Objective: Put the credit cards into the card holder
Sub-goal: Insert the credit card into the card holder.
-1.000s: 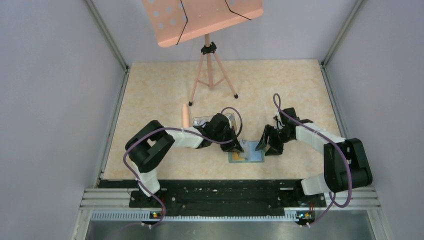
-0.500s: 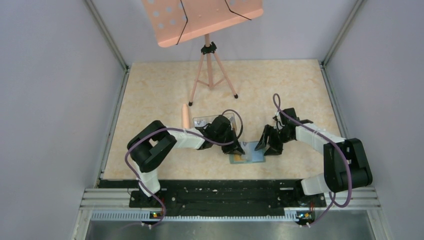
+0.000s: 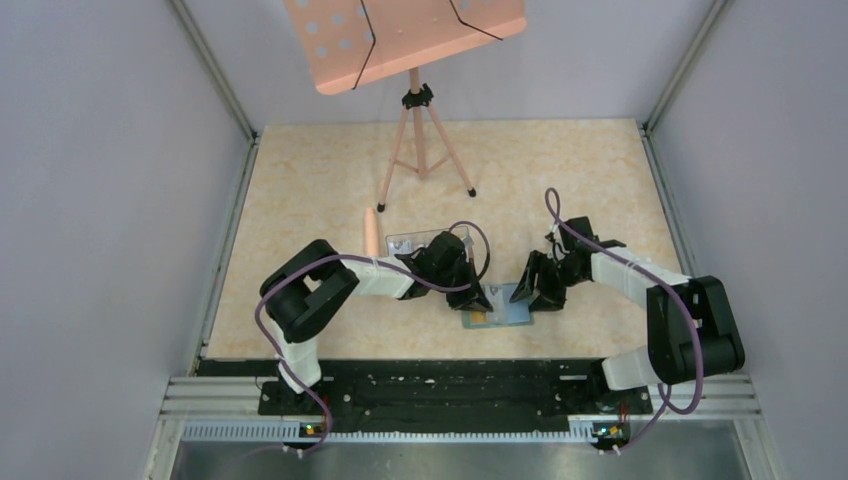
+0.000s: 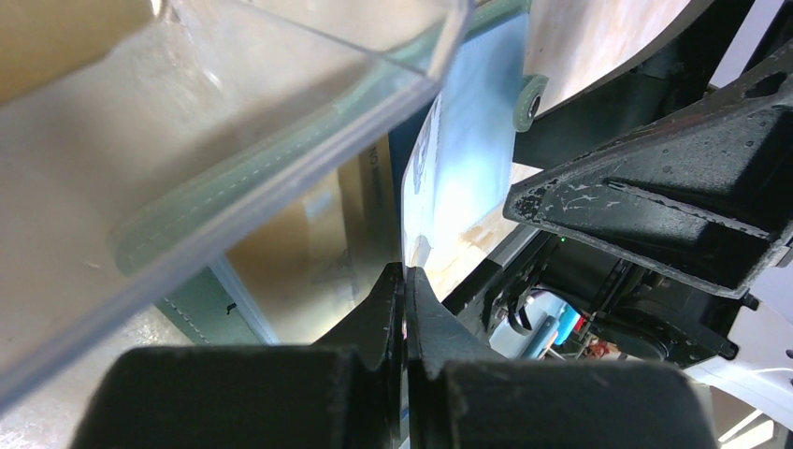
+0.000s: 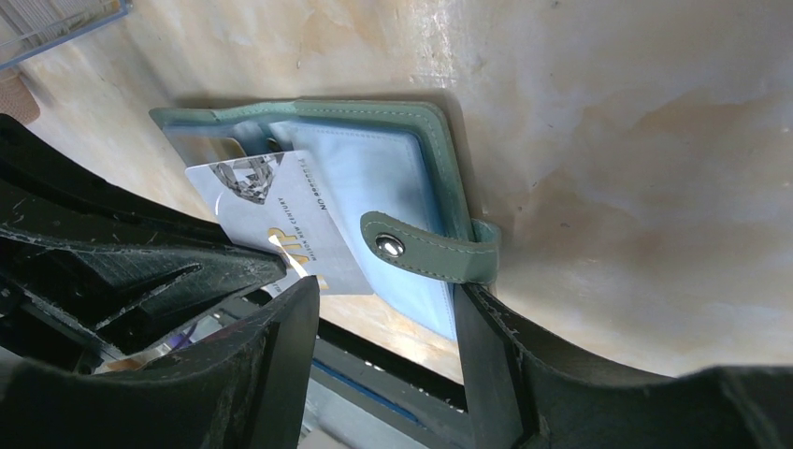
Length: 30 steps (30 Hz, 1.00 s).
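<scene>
One card (image 5: 281,217), pinched in the left gripper (image 4: 404,273), overlaps the open card holder (image 5: 447,168) mid-frame, with the right gripper (image 5: 385,301) spread astride it; next, I'd say, slide it into a sleeve (image 5: 365,168).

A card (image 5: 281,220) atop the card holder (image 5: 369,161), box (image 3: 402,242) behind, leftward

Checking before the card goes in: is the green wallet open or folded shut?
Open: the card holder lies spread flat, pale blue sleeve showing, snap strap loose over it.
</scene>
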### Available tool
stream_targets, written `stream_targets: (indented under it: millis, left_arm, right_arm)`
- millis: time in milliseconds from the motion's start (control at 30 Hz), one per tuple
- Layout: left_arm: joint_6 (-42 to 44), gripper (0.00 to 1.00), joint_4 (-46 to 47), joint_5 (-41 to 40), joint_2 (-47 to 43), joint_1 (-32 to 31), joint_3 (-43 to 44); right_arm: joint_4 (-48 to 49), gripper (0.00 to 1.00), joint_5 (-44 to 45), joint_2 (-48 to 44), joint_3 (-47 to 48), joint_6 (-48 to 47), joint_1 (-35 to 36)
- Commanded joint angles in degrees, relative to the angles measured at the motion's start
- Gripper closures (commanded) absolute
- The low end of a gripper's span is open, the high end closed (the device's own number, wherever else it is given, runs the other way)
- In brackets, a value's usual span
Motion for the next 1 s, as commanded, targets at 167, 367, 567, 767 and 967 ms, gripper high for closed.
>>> stream_targets:
  millis: [167, 367, 567, 767, 967]
  left_arm:
    - [-1.8, 1.0, 4.6, -1.5, 0.4, 0.9, -2.3]
    - [-1.0, 1.0, 4.5, -0.5, 1.3, 1.5, -1.0]
    - [0.8, 1.0, 1.4, -2.2, 1.0, 2.0, -0.1]
    - [0.2, 1.0, 2.2, -0.9, 3.5, 2.1, 1.7]
    - [-0.1, 1.0, 2.6, -0.4, 4.5, 2.0, 2.3]
  right_arm:
    - [0.9, 0.45, -0.5, -1.1, -1.2, -0.6, 0.4]
    - [0.9, 0.45, -0.5, -0.8, -1.5, -0.9, 0.4]
    - [0.9, 0.45, -0.6, -0.9, -1.7, -0.9, 0.3]
    - [1.1, 0.45, -0.9, -0.9, -1.9, -0.9, 0.3]
    - [1.4, 0.45, -1.5, -0.9, -2.1, -0.6, 0.3]
